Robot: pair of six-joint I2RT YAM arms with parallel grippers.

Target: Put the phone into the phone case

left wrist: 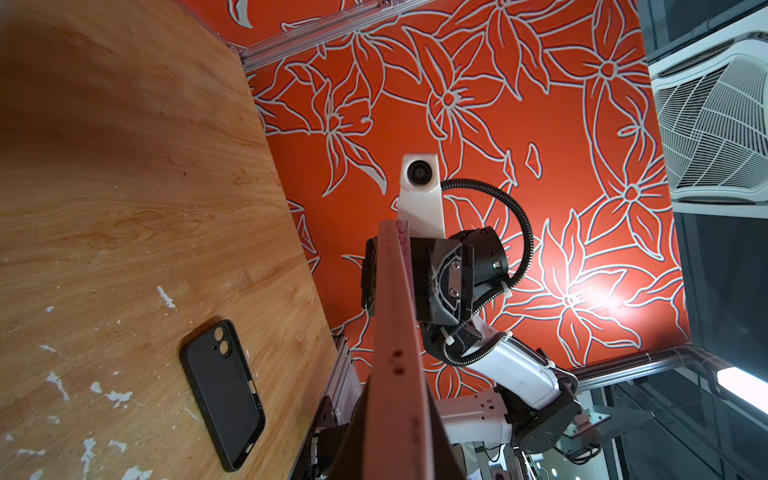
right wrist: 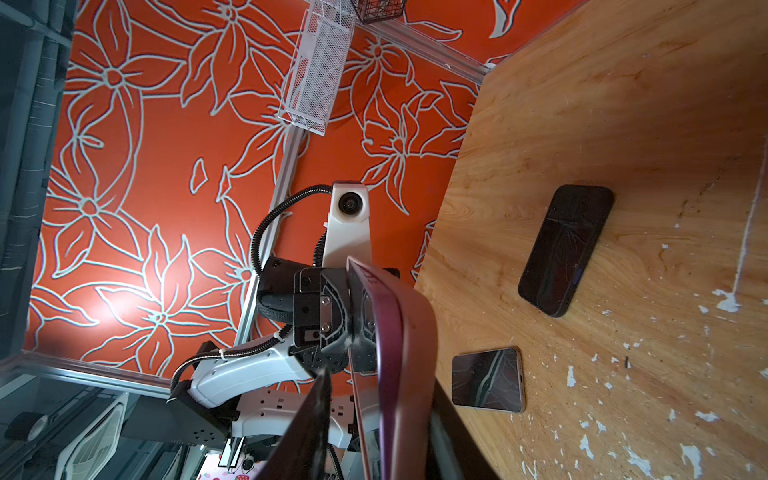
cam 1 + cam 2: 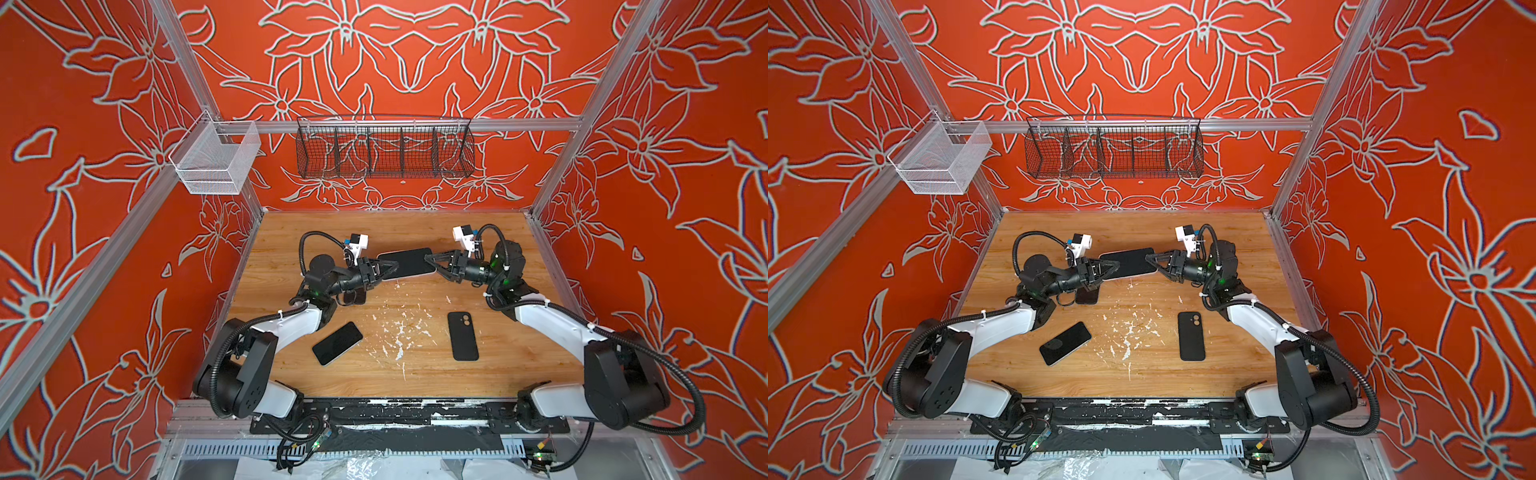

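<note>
Phone: aloft over table, far middle. Left gripper clamped on one end; right gripper, jaws slightly apart around the other. Phone case: flat, right of table centre.

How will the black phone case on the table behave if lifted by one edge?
The black phone case looks like a thin matte shell, so it will probably flex. Wood seems to show through its camera holes, so it is likely empty and light. Lying flat on the table, it should slide, not roll.
</note>
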